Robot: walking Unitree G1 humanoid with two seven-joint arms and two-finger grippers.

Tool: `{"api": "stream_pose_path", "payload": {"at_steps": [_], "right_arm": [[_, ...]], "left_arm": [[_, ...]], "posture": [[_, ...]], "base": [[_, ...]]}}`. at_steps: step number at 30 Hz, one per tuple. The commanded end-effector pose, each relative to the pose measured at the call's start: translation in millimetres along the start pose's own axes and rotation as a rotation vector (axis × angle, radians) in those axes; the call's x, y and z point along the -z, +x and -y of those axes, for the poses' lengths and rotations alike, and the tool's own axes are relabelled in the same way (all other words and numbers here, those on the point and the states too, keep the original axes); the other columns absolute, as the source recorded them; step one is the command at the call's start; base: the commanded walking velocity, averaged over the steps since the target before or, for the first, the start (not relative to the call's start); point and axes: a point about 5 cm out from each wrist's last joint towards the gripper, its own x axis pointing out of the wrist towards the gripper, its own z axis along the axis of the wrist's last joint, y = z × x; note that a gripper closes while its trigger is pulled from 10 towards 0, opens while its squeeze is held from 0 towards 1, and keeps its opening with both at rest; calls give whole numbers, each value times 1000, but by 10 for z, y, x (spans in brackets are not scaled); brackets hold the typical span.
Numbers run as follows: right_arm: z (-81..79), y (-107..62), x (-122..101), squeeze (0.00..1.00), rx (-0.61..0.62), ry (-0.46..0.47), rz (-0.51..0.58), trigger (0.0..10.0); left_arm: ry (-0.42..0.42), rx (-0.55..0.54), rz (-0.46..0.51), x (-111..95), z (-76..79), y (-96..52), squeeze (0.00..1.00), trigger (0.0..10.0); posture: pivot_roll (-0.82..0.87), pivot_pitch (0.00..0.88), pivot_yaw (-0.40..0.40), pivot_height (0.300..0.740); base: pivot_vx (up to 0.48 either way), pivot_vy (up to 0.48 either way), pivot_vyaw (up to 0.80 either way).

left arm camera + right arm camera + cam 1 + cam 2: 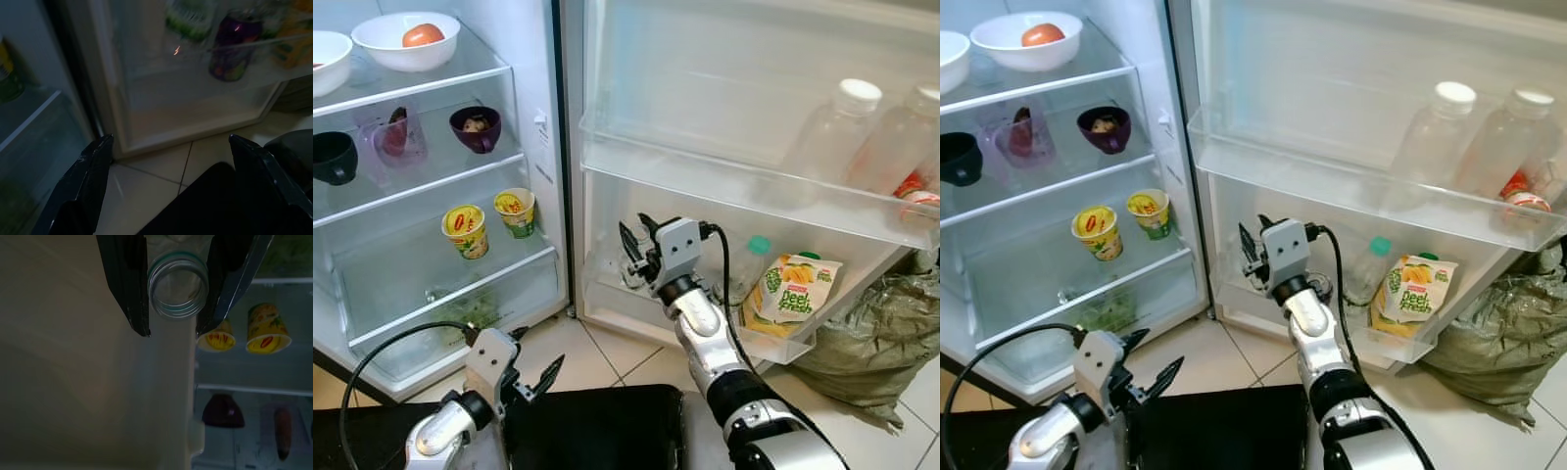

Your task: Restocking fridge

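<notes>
- Bottle (178, 285) being gripped at the neck by right gripper (636, 257) fingers, hovering at lower door shelf (607, 294) for stocking.
- Left gripper (536, 377) idling low, fingers spread wide.

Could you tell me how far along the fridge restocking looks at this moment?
Done: two yellow cups stand on a fridge shelf, two bottles on the upper door shelf, a juice pouch in the lower door shelf. In hand: the right gripper holds a clear bottle at that lower shelf. Left: releasing it; the left gripper is open, empty.
</notes>
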Motion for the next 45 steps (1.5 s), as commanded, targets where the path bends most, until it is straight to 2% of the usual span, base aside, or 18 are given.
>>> {"api": "stream_pose_path", "payload": {"at_steps": [1,6,8,14,28,29,30,31,32,34,39,42,43,44,45], "right_arm": [[-38,-21,55,0,-15,4,-27,10000],[-53,-12,71,0,-25,-4,-38,10000],[-24,-6,101,0,-23,-46,-69,10000],[46,-11,140,0,-1,-84,-108,10000],[168,44,119,0,42,-97,-131,10000],[174,46,117,251,44,-96,-131,10000],[185,47,119,706,52,-91,-134,10000],[185,47,119,706,52,-91,-134,10000],[185,47,119,773,52,-91,-134,10000],[185,47,119,773,52,-91,-134,10000],[264,78,61,702,81,-49,-107,10000],[273,81,52,702,82,-45,-102,10000],[291,85,35,655,86,-42,-93,10000],[291,85,35,655,86,-42,-93,10000],[316,87,15,576,89,-42,-81,10000]], "left_arm": [[-14,5,-19,30,26,-30,0,10000],[-12,9,-14,4,34,-25,0,10000],[-6,17,-3,-46,49,-31,0,10000],[2,18,2,-87,45,-49,0,10000],[18,17,7,-185,34,-84,0,10000],[19,18,5,-186,37,-88,0,10000],[18,20,2,-186,43,-94,0,10000],[18,20,2,-186,43,-94,0,10000],[18,20,2,-186,43,-94,0,10000],[18,20,2,-186,43,-94,0,10000],[13,22,-9,-181,56,-94,0,10000],[12,22,-9,-180,58,-91,0,10000],[11,23,-10,-179,63,-83,0,10000],[11,23,-10,-179,63,-83,0,10000],[9,25,-9,-179,68,-73,0,10000]], "posture": [[41,239,-85,438],[43,248,-87,438],[48,265,-87,438],[51,276,-88,438],[57,298,-90,438],[57,298,-90,438],[57,298,-90,438],[57,298,-90,438],[57,298,-90,438],[57,298,-90,438],[50,288,-88,438],[50,288,-88,438],[49,286,-90,438],[49,286,-90,438],[46,282,-89,438]], "base": [[0,0,0],[0,0,0],[0,0,0],[0,0,0],[0,0,0],[0,0,0],[0,0,0],[0,0,0],[0,0,0],[0,0,0],[0,0,0],[0,0,0],[0,0,0],[0,0,0],[0,0,0]]}}
